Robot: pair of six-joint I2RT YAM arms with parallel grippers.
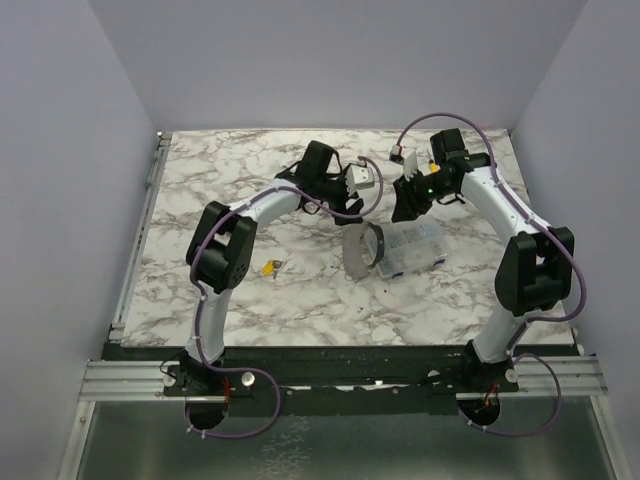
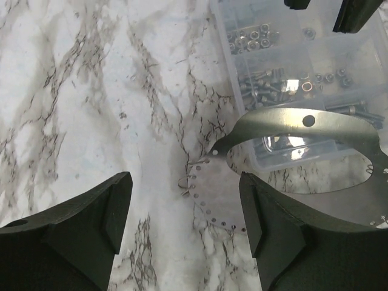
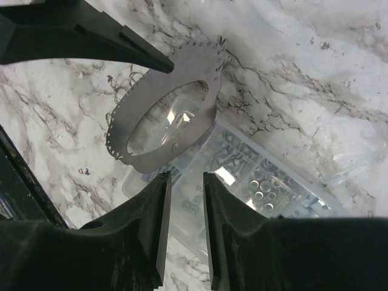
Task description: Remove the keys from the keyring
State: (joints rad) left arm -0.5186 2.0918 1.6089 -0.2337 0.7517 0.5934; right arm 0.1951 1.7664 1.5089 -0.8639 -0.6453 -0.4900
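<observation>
The keyring point(image 1: 362, 250), a wide grey metal hoop with small holes along its edge, stands tilted against a clear box point(image 1: 412, 247). It shows in the left wrist view point(image 2: 285, 120) and the right wrist view point(image 3: 200, 68). Small wire loops point(image 2: 185, 184) hang from its holes. A few tiny keys, one of them yellow, lie on the table to the left, away from both grippers. My left gripper point(image 1: 362, 182) point(image 2: 183, 197) is open wide and empty, by the hoop's far end. My right gripper point(image 1: 408, 202) point(image 3: 187, 182) hovers over the box with a narrow gap, holding nothing.
The clear compartment box point(image 2: 291, 54) point(image 3: 260, 176) holds several nuts and screws. The left gripper's finger point(image 3: 91, 36) lies close to the hoop's top in the right wrist view. White walls enclose the marble table point(image 1: 220, 180) on three sides.
</observation>
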